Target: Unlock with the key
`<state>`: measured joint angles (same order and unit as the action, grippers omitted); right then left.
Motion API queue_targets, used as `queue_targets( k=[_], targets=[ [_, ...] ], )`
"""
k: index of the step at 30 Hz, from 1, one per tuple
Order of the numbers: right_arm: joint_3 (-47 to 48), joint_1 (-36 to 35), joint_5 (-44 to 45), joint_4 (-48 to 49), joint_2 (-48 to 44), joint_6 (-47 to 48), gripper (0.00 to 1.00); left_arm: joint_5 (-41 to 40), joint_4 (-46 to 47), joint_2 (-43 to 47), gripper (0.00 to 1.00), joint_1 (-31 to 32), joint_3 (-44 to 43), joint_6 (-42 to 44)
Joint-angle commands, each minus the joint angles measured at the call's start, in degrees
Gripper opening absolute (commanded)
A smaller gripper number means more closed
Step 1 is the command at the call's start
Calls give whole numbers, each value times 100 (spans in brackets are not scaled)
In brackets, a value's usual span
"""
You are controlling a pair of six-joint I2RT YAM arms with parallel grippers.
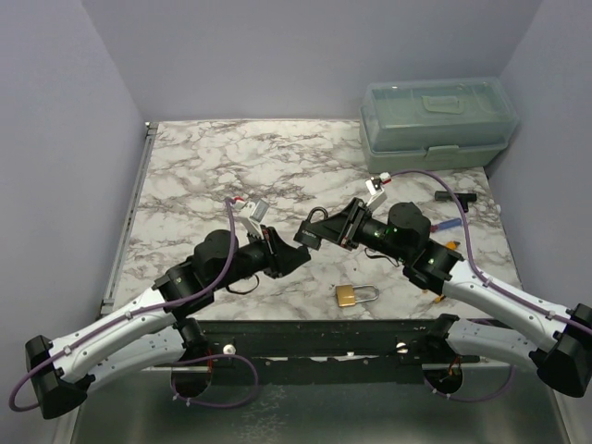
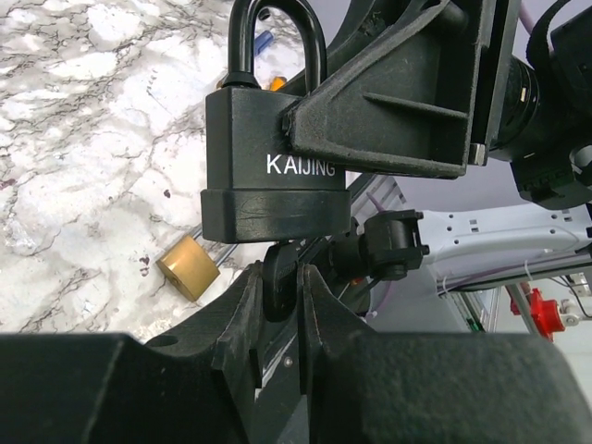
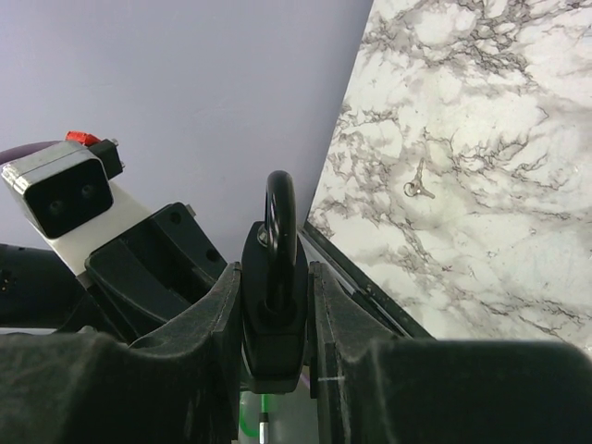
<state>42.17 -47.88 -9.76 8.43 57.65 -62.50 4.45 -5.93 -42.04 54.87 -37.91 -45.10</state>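
Two padlocks: the black padlock (image 2: 273,176) clamped in the right gripper (image 3: 275,289), the brass padlock (image 1: 354,295) lying apart from it; left gripper (image 2: 280,289) pinches one key (image 2: 278,266) just beneath it.

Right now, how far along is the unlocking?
Done: the right end effector grips the black padlock, held up in the air. In hand: the left end effector pinches the black key at the padlock's underside, apparently in the keyhole. Left: turning the key; the shackle looks closed in the body.
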Motion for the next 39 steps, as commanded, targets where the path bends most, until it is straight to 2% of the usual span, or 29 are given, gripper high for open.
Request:
queue_targets(
  k=[1, 9, 17, 19, 21, 26, 32, 39],
  targets=[
    [245, -64, -187, 232, 5, -161, 0, -144, 174, -146, 0, 5, -234, 131],
    [612, -64, 17, -730, 205, -272, 0, -313, -3, -311, 0, 6, -328, 329],
    [654, -64, 106, -832, 212, -284, 0, -339, -242, -433, 0, 5, -419, 508],
    [639, -66, 150, -834, 148, -244, 0, -302, -345, -362, 14, 6, -404, 551],
    [618, -64, 199, -834, 75, -205, 0, -278, -460, -233, 33, 10, -369, 564],
    [599, -64, 288, -831, -68, -168, 0, -75, -710, 98, 63, 6, -337, 535],
    [619, -64, 233, -815, -61, -167, 0, -14, -825, 496, 79, 5, -222, 364],
    [621, -63, 71, -558, -128, -94, 0, -29, -789, 813, 87, 6, -186, 48]
  ],
)
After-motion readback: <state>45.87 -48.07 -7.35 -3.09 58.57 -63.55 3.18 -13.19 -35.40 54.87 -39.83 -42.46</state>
